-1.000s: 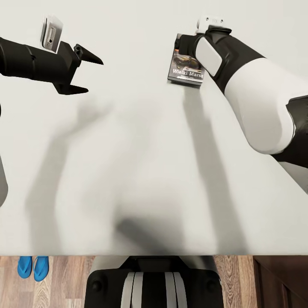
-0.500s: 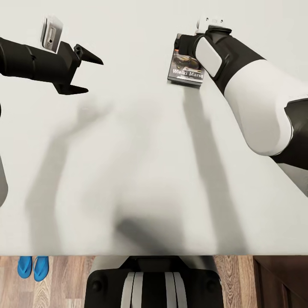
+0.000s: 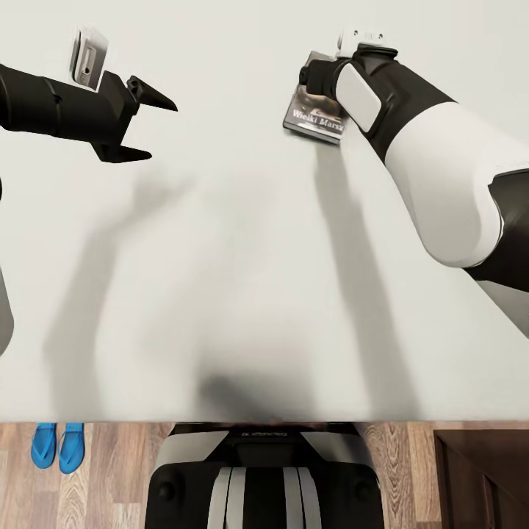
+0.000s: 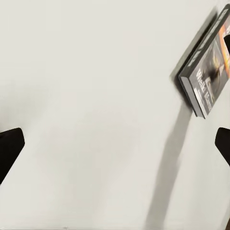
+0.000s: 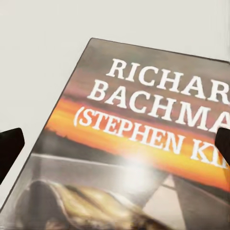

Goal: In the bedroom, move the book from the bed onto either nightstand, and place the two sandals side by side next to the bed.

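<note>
Nearest, the blue sandals (image 3: 57, 445) lie paired on the wood floor beside the bed (image 3: 220, 294). Farther out, the left gripper (image 3: 145, 125) hangs over the mattress, spread wide and empty. Farthest, the right gripper (image 3: 317, 82) is over the book (image 3: 312, 119), its fingers spread wide; since half a second ago the book's near edge has tilted and shifted.

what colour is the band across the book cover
Orange, behind the white lettering on the book; clearest in the right wrist view.
</note>
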{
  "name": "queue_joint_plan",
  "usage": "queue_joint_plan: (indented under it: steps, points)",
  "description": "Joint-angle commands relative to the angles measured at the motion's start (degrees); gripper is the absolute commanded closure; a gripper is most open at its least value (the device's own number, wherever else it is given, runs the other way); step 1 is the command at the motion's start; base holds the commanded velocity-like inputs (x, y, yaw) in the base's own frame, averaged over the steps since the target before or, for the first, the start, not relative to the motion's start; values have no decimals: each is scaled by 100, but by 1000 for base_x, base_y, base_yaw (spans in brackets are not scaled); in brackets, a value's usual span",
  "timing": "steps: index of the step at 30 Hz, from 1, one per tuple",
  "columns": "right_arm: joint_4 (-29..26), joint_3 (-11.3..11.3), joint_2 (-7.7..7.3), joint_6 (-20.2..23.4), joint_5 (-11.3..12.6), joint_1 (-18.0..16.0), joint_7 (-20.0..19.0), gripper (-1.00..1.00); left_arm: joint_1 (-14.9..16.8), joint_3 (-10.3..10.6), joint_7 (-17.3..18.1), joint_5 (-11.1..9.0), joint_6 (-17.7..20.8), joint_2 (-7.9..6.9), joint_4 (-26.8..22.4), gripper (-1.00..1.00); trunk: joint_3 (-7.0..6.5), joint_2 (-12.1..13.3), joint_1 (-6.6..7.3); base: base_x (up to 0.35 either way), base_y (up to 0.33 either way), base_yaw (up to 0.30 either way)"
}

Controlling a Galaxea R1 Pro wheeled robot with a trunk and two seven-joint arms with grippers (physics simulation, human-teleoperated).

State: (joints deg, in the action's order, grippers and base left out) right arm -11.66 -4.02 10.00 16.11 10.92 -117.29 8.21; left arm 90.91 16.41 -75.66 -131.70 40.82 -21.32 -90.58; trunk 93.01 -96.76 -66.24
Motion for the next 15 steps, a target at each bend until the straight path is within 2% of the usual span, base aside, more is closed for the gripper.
queue_joint_plan:
  steps: [1,15]
  points:
    - [313,-1,0,32,94,1,36,-100,6,3,-37,-20,49,-3,-2,-100,3,-1,1,-130,0,0]
    - [308,7,0,121,94,-64,40,-100,6,2,-36,-15,49,22,-2,-100,3,-1,1,-39,0,0]
